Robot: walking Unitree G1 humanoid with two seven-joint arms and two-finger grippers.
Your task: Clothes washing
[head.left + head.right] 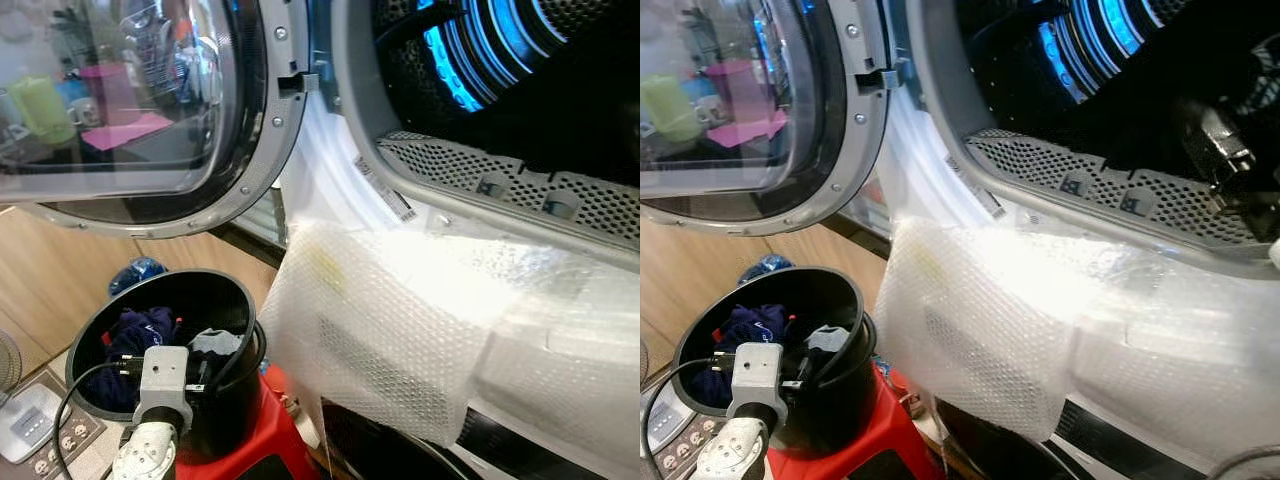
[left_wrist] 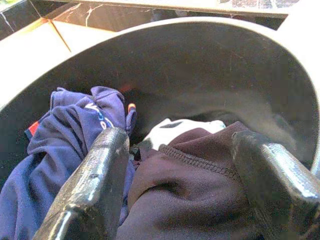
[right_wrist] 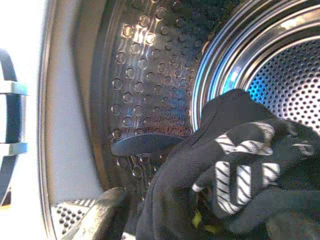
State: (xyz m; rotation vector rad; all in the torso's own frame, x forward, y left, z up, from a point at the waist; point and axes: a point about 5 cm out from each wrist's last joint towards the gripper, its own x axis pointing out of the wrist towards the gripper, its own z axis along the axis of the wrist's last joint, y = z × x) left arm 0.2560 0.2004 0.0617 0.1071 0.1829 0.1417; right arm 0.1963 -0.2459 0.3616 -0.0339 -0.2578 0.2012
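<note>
A black bucket point(image 1: 236, 415) on a red stool point(image 1: 275, 440) holds a navy garment point(image 2: 60, 145), a dark maroon garment point(image 2: 200, 185) and a bit of white cloth point(image 2: 172, 129). My left gripper point(image 2: 180, 145) is down inside the bucket, open, one finger on each side of the maroon garment. My right arm point(image 1: 1220, 150) reaches into the washer drum point(image 3: 150, 75). My right gripper point(image 3: 200, 220) looks open there. A black garment with white stripes point(image 3: 240, 165) lies bunched across it and hides one finger.
The washer's round glass door point(image 1: 130, 100) stands open to the left above the bucket. Bubble wrap point(image 1: 400, 320) covers the machine's front below the drum opening. A power strip point(image 1: 60, 440) lies on the light floor, and a blue object point(image 1: 135, 272) is behind the bucket.
</note>
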